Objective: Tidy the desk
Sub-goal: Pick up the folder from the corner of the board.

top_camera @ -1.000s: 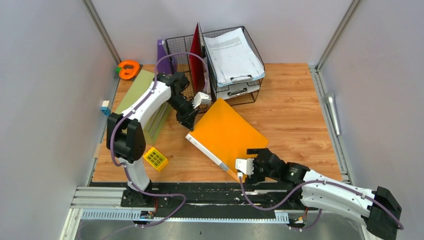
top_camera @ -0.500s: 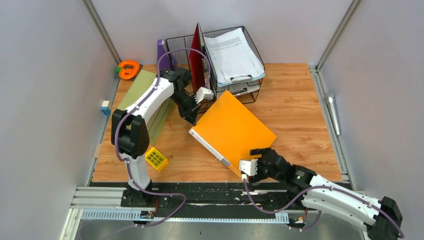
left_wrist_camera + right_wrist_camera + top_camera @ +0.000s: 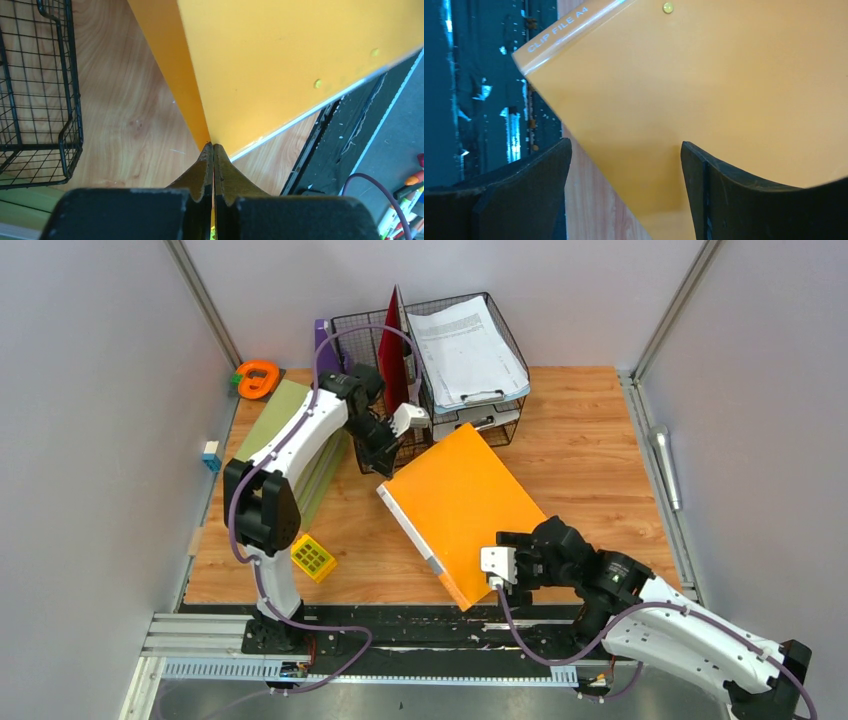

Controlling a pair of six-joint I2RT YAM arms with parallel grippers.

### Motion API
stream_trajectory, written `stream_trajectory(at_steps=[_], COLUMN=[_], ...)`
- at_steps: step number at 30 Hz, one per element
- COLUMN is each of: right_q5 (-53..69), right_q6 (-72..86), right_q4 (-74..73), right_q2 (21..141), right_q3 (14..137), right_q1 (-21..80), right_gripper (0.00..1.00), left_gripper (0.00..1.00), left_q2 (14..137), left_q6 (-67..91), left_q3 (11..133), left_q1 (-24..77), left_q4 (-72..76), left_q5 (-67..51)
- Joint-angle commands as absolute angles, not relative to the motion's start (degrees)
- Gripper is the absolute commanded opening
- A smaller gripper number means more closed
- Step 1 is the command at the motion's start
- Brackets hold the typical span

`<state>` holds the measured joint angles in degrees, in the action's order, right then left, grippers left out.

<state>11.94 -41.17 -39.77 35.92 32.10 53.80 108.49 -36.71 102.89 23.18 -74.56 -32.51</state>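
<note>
An orange clip-file folder [image 3: 465, 505] lies askew on the light wood desk [image 3: 590, 460], its far corner close to the wire trays. My left gripper [image 3: 385, 468] is shut on the folder's far-left corner; in the left wrist view the gripper [image 3: 213, 147] pinches a thin orange edge, and the folder [image 3: 300, 60] slopes up away from the desk [image 3: 125, 110]. My right gripper [image 3: 505, 562] stands open at the folder's near edge. In the right wrist view, the gripper [image 3: 625, 145] straddles the folder's [image 3: 724, 90] near corner above the desk [image 3: 584, 200].
At the back stand a wire file rack [image 3: 362, 335] with a red folder [image 3: 395, 355] and a purple one [image 3: 325, 340], and a wire tray of papers [image 3: 465, 345]. A green folder [image 3: 275, 430], an orange tape dispenser [image 3: 257, 378] and a yellow grid block [image 3: 311, 557] lie at the left.
My left gripper closed on the folder's corner and drew it back toward the rack, turning the folder. My right gripper rose at the near edge, still open.
</note>
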Motion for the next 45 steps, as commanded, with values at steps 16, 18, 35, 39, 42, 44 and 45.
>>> stream_trajectory(at_steps=[16, 18, 35, 39, 42, 44, 45], right_q5=[4.88, 4.65, 24.26, 27.18, 31.44, 33.43, 34.30], right_q6=[-34.87, -32.62, -23.79, -21.41, -18.82, -17.66, -17.25], right_q4=[-26.96, -25.98, -32.69, -35.48, -37.83, -39.09, -39.49], right_q2=[39.76, 42.97, 67.01, 72.99, 78.32, 81.58, 83.16], right_q3=[31.90, 33.62, 48.26, 51.72, 54.66, 56.29, 56.90], right_q1=[53.42, 53.12, 27.47, 23.87, 20.70, 19.21, 18.60], right_gripper=[0.84, 0.84, 0.86, 0.85, 0.83, 0.83, 0.83], left_gripper=[0.00, 0.00, 1.00, 1.00, 1.00, 1.00, 1.00], left_q2=[110.66, 109.37, 77.87, 73.24, 71.61, 70.66, 70.58], left_q6=[-32.34, -32.04, -41.46, -47.47, -51.43, -53.47, -54.83], left_q3=[110.91, 108.80, 61.59, 53.47, 48.43, 46.00, 44.48], left_q1=[23.72, 23.73, 33.91, 41.10, 46.22, 48.84, 50.94], left_q4=[-76.01, -74.77, -35.37, -27.87, -23.88, -21.99, -20.79], left_q5=[-36.59, -35.16, -13.35, -8.82, -7.79, -7.36, -6.89])
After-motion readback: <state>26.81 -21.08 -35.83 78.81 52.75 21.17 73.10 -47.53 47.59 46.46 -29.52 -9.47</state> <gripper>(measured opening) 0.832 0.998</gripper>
